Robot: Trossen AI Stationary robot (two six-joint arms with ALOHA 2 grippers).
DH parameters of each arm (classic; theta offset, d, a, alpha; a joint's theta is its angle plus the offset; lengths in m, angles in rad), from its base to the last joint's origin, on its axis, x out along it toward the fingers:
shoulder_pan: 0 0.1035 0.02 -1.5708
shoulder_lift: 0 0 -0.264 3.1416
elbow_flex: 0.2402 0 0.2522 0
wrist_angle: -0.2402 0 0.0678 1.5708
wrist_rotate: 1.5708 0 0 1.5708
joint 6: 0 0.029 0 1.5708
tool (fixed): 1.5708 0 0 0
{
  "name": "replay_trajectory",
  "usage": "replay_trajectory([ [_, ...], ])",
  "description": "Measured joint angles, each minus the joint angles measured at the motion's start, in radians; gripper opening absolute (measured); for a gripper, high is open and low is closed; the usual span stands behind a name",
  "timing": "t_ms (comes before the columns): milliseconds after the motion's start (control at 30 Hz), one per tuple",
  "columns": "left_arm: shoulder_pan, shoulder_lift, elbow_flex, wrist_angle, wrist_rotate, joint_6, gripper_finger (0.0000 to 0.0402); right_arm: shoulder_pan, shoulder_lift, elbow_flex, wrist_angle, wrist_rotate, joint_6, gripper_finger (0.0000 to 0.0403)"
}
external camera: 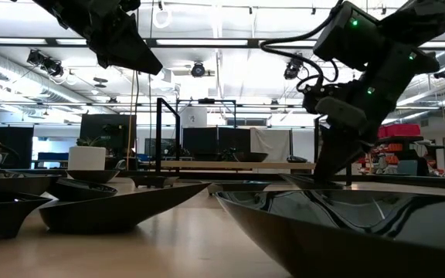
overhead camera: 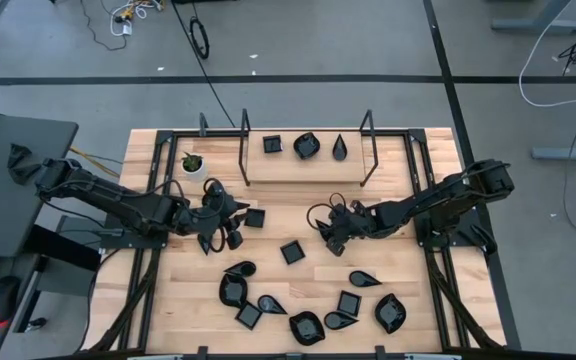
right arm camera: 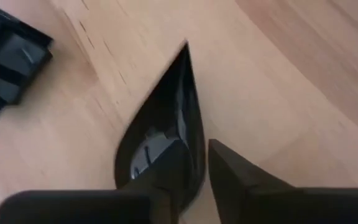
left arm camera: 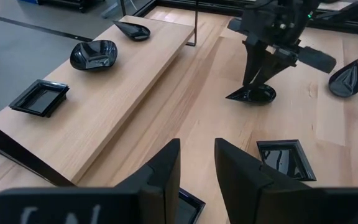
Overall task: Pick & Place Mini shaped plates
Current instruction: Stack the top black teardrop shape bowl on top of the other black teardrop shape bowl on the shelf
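A small white pot with a green plant stands near the wooden table's back-left corner.

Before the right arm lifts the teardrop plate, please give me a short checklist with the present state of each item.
1. Right gripper fingers straddle the rim of the teardrop plate: ok.
2. Grip closed firmly: cannot tell.
3. Plate apart from the square plate: ok.
4. Left gripper away from the right one, open and empty: ok.
5. Free room on the raised board, which already carries three plates: ok.
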Motion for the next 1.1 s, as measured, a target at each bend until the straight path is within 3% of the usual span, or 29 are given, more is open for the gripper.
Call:
replay_trajectory([
  [267,0.0,0.0,0.0,0.0,0.0,0.0,0.0105,0.0,0.0,-0.01,0.032,0.009,-0.084,0.0005],
  [700,0.0,0.0,0.0,0.0,0.0,0.0,0.0105,0.0,-0.006,-0.01,0.032,0.017,-0.113,0.0002],
  [1100,0.0,0.0,0.0,0.0,0.0,0.0,0.0105,0.0,-0.133,-0.01,0.032,0.073,-0.011,0.0001],
])
